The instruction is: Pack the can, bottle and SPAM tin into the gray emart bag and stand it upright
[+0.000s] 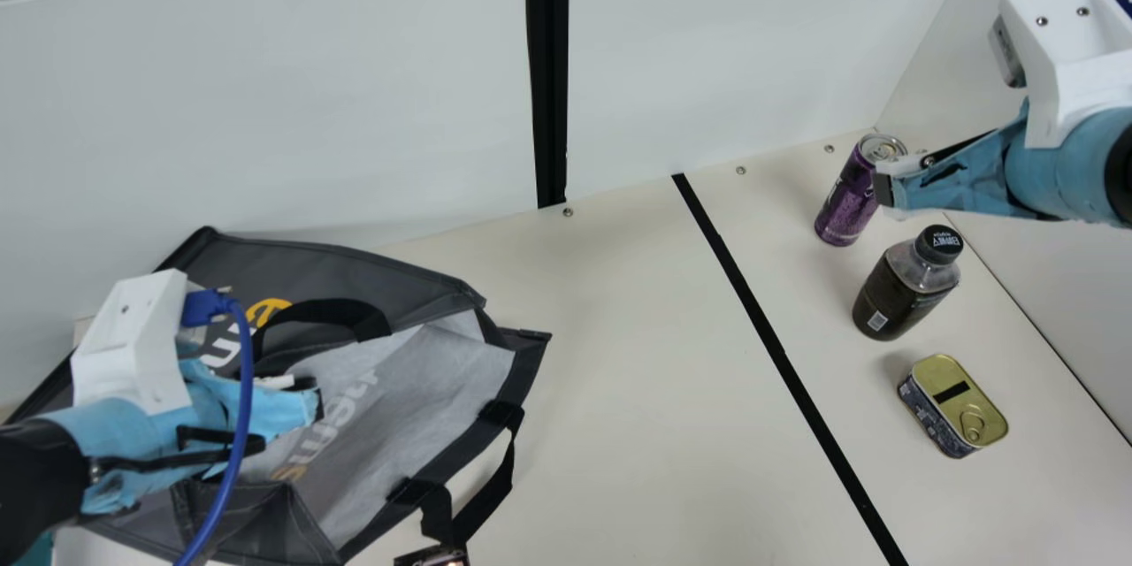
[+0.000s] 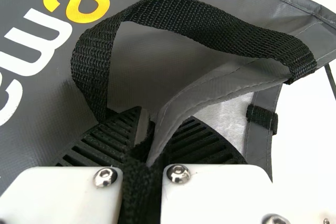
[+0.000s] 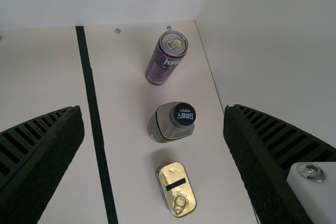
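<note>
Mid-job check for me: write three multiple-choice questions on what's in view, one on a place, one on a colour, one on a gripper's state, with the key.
1. Where does the bottle stand?
A) Inside the gray bag
B) Between the can and the tin
C) On top of the tin

2. What colour is the tin's lid?
A) Gold
B) Red
C) Blue

3. What state is the right gripper in?
A) Shut on the can
B) Shut and empty
C) Open and empty

Key:
1 B: the main view shows the can on one side of the bottle and the tin on the other.
2 A: the lid with the ring pull is gold in the main view.
3 C: its fingers are wide apart in the right wrist view, with nothing held.
</note>
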`<state>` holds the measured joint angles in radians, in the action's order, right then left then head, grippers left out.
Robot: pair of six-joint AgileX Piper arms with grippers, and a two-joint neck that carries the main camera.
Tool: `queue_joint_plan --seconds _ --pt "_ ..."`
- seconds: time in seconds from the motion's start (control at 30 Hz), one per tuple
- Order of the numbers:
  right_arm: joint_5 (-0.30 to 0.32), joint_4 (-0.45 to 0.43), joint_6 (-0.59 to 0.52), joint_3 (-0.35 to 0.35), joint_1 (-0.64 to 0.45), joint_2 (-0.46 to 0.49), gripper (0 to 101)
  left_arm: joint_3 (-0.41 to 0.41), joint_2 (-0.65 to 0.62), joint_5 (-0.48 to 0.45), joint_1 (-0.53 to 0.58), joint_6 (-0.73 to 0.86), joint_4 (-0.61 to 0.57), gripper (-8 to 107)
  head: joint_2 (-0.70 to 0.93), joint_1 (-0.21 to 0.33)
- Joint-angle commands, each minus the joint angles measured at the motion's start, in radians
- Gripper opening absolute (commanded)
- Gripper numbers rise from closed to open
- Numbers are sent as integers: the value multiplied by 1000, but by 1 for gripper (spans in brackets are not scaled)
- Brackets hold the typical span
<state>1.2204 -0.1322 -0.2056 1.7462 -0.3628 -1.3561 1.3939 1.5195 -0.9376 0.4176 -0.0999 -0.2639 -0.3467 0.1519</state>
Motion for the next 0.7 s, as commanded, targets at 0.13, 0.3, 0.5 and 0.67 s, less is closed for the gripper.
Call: queue_joint_plan --seconds 0.13,0.3,0.5,0.67 --pt "0 16 -20 44 -29 -61 95 0 0 0 0 0 0 -8 -2 23" --pt "0 28 -36 81 -52 -111 95 0 0 0 0 0 0 -8 -2 23" --pt "0 44 -54 121 -78 -169 95 0 0 0 0 0 0 -8 -2 23" --pt "0 57 -72 153 -100 -218 95 0 0 0 0 0 0 -8 -2 23"
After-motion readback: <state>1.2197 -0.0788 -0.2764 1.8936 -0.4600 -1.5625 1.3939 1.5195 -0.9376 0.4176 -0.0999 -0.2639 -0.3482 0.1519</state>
